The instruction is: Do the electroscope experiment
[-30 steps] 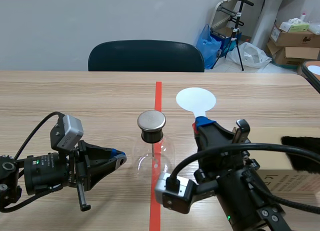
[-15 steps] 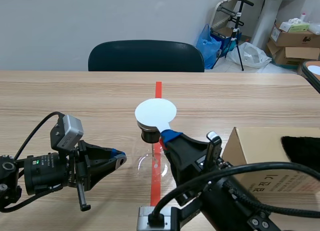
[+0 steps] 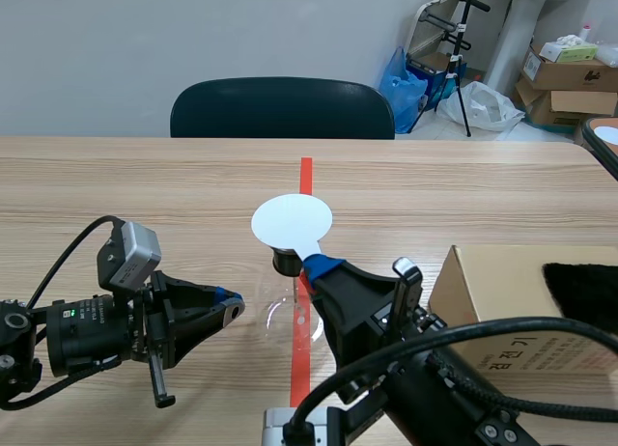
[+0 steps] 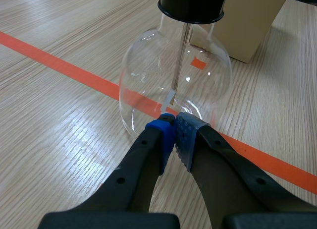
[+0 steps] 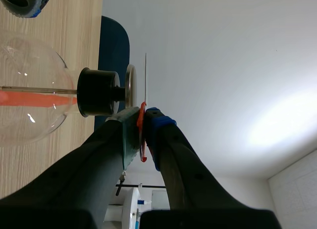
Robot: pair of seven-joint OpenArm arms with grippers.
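Centrally, in the lower middle of the scene view, the electroscope (image 3: 286,316) stands on the table (image 3: 145,190). It is a clear glass flask, upright, astride the orange-red tape line (image 3: 306,171), with a black stopper (image 3: 286,264) in its neck. The left wrist view shows a thin rod (image 4: 180,55) running down from the stopper into the flask.

The white disc (image 3: 292,220) sits over the top of the electroscope, just above centre frame, and hides the metal plate from the scene camera. In the right wrist view the disc shows edge-on, just beside the metal plate (image 5: 131,85), a slim gap between them.

The right gripper (image 3: 322,265) enters from the lower right and reaches past the tape line; its pads are clamped on the disc's thin handle (image 5: 141,137).

The left gripper (image 4: 173,125), at lower left in the scene view, has its fingers closed together with nothing between them, tips at the flask's lower wall.

A cardboard box (image 3: 502,292) stands at right, a black furry cloth (image 3: 584,292) on top. A dark chair (image 3: 282,108) stands beyond the table, upper centre.
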